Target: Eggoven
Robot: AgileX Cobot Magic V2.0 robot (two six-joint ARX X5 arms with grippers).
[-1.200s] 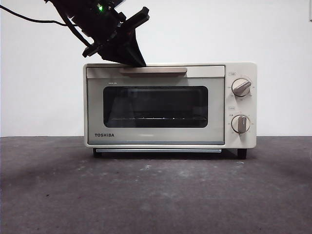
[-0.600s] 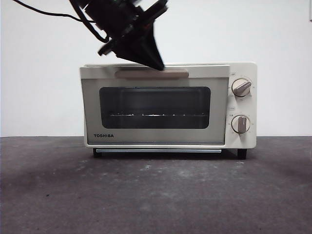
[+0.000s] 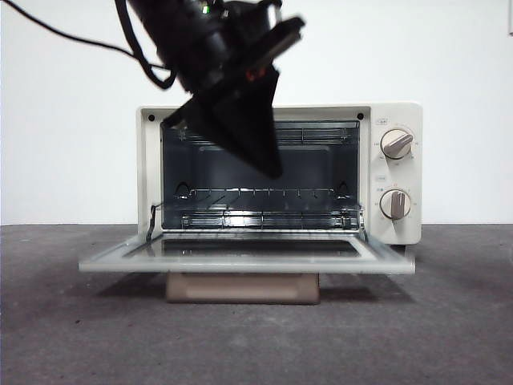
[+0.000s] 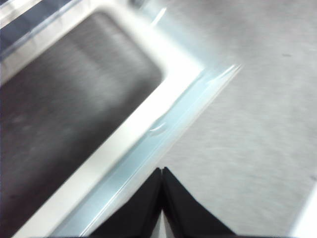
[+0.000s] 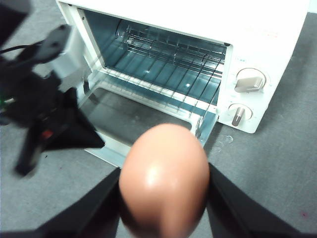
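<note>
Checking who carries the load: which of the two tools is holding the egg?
The right tool: the egg sits between its jaws. The left tool is shut and empty, above the open oven door.

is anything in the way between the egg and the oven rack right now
The door is down and the rack is bare, so the oven is open. But the left tool, shut, hangs over the door in front of the opening, beside the path of the egg held by the right tool.
</note>
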